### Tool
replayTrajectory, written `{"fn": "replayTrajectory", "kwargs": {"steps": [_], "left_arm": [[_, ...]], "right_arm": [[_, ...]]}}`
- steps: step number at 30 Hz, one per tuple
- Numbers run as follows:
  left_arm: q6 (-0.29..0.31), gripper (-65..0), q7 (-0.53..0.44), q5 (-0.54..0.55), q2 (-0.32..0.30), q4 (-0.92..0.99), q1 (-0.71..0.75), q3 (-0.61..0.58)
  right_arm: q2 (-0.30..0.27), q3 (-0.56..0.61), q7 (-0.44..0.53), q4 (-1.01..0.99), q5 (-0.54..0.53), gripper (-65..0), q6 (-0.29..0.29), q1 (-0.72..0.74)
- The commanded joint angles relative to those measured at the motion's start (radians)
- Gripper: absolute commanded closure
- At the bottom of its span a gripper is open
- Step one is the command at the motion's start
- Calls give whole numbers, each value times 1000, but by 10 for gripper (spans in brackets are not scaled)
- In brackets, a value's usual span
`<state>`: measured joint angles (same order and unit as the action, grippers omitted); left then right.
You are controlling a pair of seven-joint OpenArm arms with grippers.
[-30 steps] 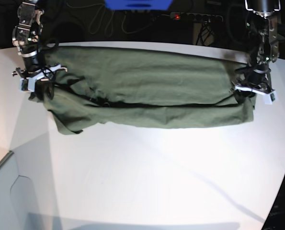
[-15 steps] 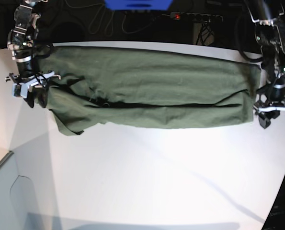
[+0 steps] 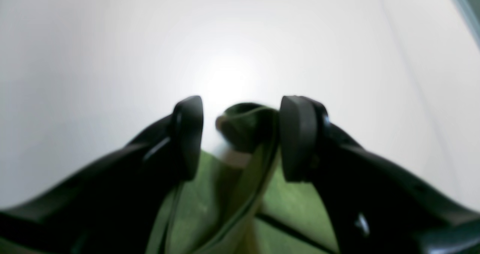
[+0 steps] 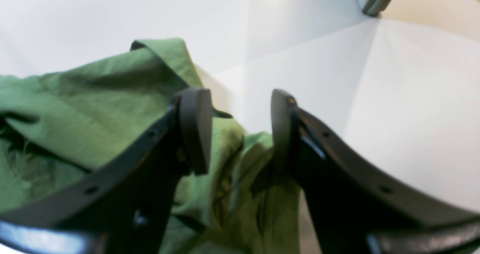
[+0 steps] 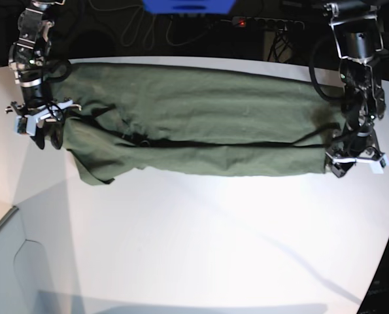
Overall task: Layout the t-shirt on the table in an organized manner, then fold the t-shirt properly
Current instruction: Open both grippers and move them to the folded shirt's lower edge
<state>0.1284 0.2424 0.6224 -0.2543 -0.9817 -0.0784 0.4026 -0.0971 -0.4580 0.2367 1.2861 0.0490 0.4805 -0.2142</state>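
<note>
Shirt fabric fills the far half of your tabletop: the t-shirt lies in a long band running left to right, its near part folded over along a dark crease. You have one end effector at each end of it.

Your right end effector sits at the left end of the band, at the cloth's edge. From its wrist camera the right end effector has its jaws apart, with rumpled t-shirt cloth under and between them and nothing pinched.

Your left end effector is at the right end, at the near corner of the cloth. Its wrist camera shows the left end effector with jaws apart too; a curled fold of t-shirt rises between them, lying against one pad, though you cannot tell whether it truly touches.
</note>
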Motion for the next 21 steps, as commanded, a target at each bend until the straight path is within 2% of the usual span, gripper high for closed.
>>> {"fn": "replayTrajectory", "kwargs": {"steps": [1, 12, 21], "left_arm": [[9, -317, -19, 7, -15, -19, -13, 0], [10, -317, -18, 6, -15, 54, -79, -8], [10, -302, -18, 6, -10, 82, -113, -9]], "right_arm": [[-10, -5, 33, 20, -10, -261, 5, 6], [-10, -5, 33, 28, -10, -261, 5, 25], [-8, 0, 31, 122, -8, -262, 5, 39]]}}
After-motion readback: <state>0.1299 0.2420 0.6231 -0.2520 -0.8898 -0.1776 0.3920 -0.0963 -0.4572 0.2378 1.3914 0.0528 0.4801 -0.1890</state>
